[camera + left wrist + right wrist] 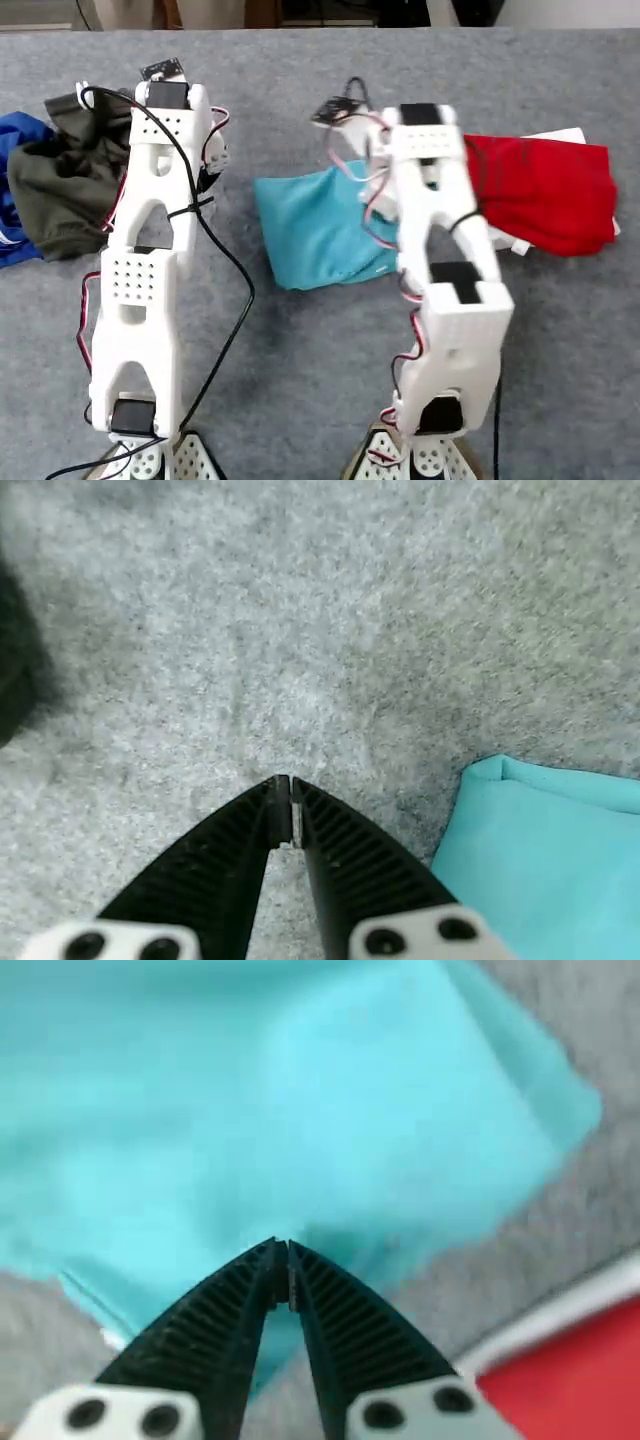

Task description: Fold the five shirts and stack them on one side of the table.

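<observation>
A folded teal shirt lies mid-table between the two arms. A folded red shirt rests on a white one at the right. At the left an olive shirt lies crumpled over a blue shirt. My left gripper is shut and holds nothing, over bare grey cloth beside the teal shirt's corner. My right gripper is shut just above the teal shirt, near its edge toward the red shirt; no cloth shows between its fingertips.
The table is covered in grey felt. Black and red cables hang along both white arms. Open felt stretches along the front and far side of the table.
</observation>
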Robot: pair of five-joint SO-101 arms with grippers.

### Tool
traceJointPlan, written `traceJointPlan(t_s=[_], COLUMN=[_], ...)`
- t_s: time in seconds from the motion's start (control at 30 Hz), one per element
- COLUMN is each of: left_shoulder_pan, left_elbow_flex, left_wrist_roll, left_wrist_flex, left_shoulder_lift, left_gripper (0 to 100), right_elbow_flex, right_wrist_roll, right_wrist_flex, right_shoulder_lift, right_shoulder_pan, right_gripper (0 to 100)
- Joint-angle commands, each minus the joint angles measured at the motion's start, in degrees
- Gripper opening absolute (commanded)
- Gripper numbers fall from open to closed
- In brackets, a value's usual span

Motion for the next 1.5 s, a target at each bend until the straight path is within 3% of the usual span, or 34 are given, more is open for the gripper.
traceJointPlan(t_s=[0.0, 0.2, 0.3, 0.6, 0.73, 0.83, 1.03, 1.2, 1.3, 1.47], left_shoulder_pan=[0.7, 2.5, 4.7, 14.0, 17.8, 16.5, 9.8, 10.2, 10.8, 9.8], left_elbow_flex=[-0.1, -0.1, -0.1, 12.9, 29.7, 39.2, 43.3, 46.1, 46.0, 43.3], left_wrist_roll=[-0.6, -1.5, -2.9, -7.1, -5.3, -5.2, -4.9, -4.9, -4.9, -5.0], left_wrist_flex=[-0.4, -0.1, 0.9, 0.0, -12.7, -20.9, -26.9, -29.1, -28.7, -29.0], left_shoulder_lift=[-1.0, -1.1, -1.7, -15.8, -15.3, -16.5, -20.5, -20.8, -21.1, -23.6], left_gripper=[2, 2, 2, 2, 2, 2, 2, 2, 2, 2], right_elbow_flex=[-2.3, -1.9, -1.5, -1.5, -0.9, -1.8, -2.2, -3.3, -7.6, -20.4], right_wrist_roll=[3.4, 5.5, 5.1, -1.6, -5.7, -9.5, -11.6, -11.5, -11.7, -11.7], right_wrist_flex=[3.2, 2.0, 1.9, -3.6, -10.6, -15.2, -26.4, -33.6, -33.1, -21.2], right_shoulder_lift=[-3.6, -3.0, -4.1, -16.2, -14.5, -10.2, 1.3, 10.3, 14.8, 14.5], right_shoulder_pan=[6.6, 17.3, 18.1, 5.5, 0.4, -0.7, -1.9, 0.4, 1.5, 0.6], right_gripper=[0.2, 0.2, 0.2, 0.2, 0.2, 0.3, 0.3, 0.3, 0.2, 0.2])
